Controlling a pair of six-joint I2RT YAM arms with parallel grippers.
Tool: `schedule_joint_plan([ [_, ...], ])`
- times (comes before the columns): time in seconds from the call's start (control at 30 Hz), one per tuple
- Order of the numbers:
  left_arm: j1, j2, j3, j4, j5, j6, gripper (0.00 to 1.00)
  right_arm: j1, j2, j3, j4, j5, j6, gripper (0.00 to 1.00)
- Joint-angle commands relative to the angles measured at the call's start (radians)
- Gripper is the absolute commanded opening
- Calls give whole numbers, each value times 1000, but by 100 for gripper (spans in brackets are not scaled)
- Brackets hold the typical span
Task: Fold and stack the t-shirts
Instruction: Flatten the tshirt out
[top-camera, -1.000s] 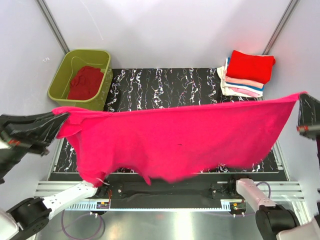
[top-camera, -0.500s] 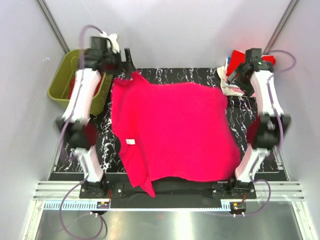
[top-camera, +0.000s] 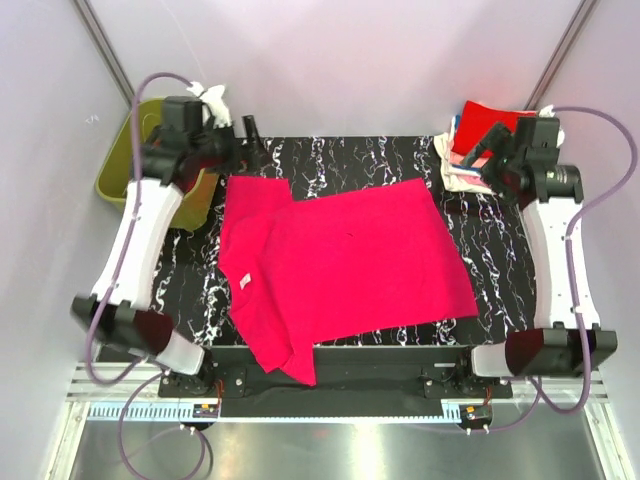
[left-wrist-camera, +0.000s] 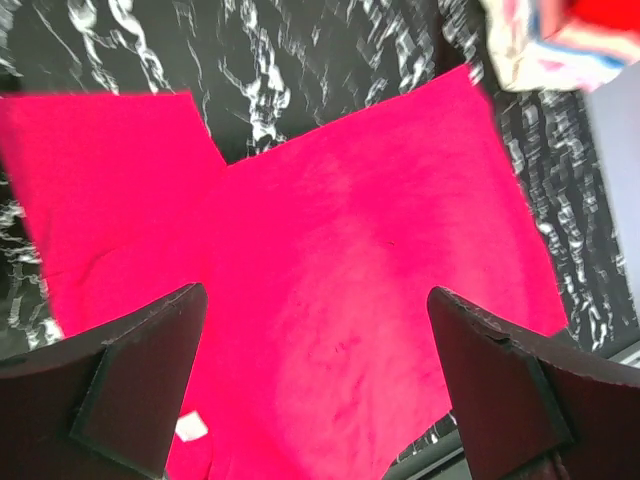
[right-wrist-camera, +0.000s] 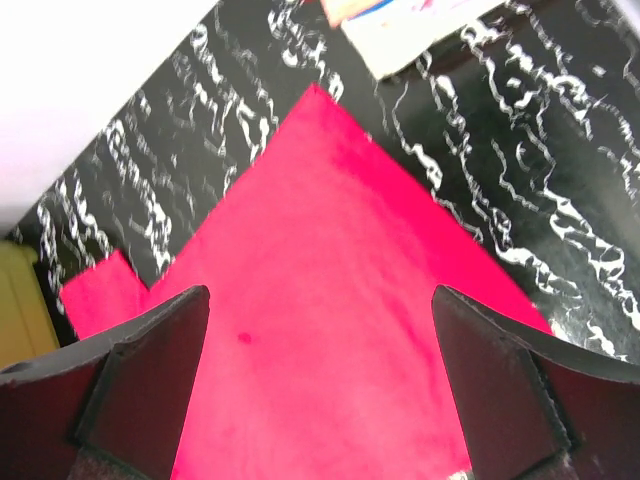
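Magenta t-shirt (top-camera: 345, 265) flat on the counter (top-camera: 330, 160); your left hand (left-wrist-camera: 315, 385) and right hand (right-wrist-camera: 320, 385) hover spread, empty. Pinch matching corners so the fold lands square.

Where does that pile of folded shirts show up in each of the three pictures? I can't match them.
Top external: the pile is at the upper right, near the back wall.
Left wrist: top right corner.
Right wrist: top edge, right of centre.
Shared landmark: the pink shirt's corner that points towards the pile.
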Motion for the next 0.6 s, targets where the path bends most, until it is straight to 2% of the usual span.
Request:
schedule_joint_plan([
  [0.0, 0, -72, -162, 20, -63, 7, 99, 20, -9, -190, 87, -85, -36, 100],
  [0.13, -3, -148, -397, 52, -112, -8, 99, 79, 3, -299, 187, -240, -62, 100],
  [0.23, -8, -155, -518, 101, -143, -28, 99, 115, 102, -250, 206, -318, -102, 100],
  [0.37, -8, -104, -575, 138, -206, -43, 99, 201, 308, -92, 137, -325, -159, 99],
  [0.47, -9, -29, -575, 158, -234, -47, 99, 234, 533, 46, 62, -334, -188, 100],
  [0.57, -8, 51, -552, 175, -243, -43, 99, 239, 638, 144, 54, -355, -179, 100],
])
